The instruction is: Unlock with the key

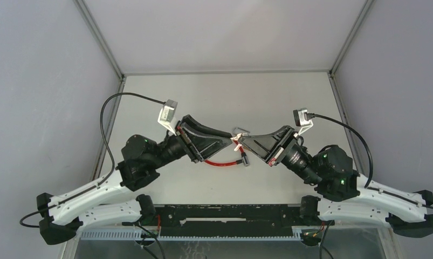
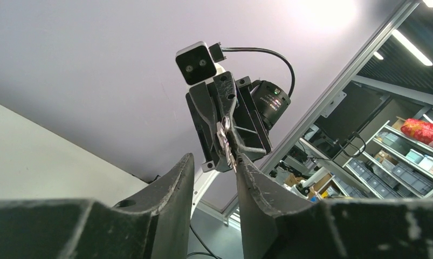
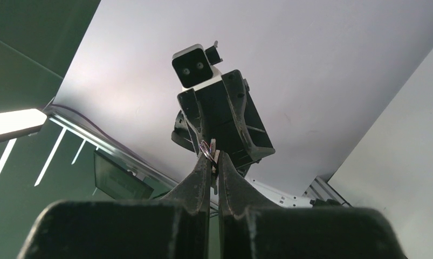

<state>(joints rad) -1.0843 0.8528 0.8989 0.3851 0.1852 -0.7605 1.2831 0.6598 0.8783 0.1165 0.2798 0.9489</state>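
My two grippers meet tip to tip above the middle of the table. My right gripper (image 1: 242, 143) is shut on a small silver key with a key ring (image 3: 207, 149); its fingers (image 3: 201, 172) press together in the right wrist view. The key (image 2: 225, 141) also shows in the left wrist view, held in the right gripper's tips. My left gripper (image 2: 215, 159) is open, with an empty gap between its fingers, and the key's end touches its right finger (image 2: 252, 178). A red cable lock (image 1: 220, 162) lies under the grippers, its dark lock end (image 1: 245, 160) to the right.
A silver loop (image 1: 240, 129) shows just behind the meeting grippers. The grey table (image 1: 225, 97) is walled by grey panels at left, right and back. A black rail (image 1: 230, 216) runs along the near edge between the arm bases.
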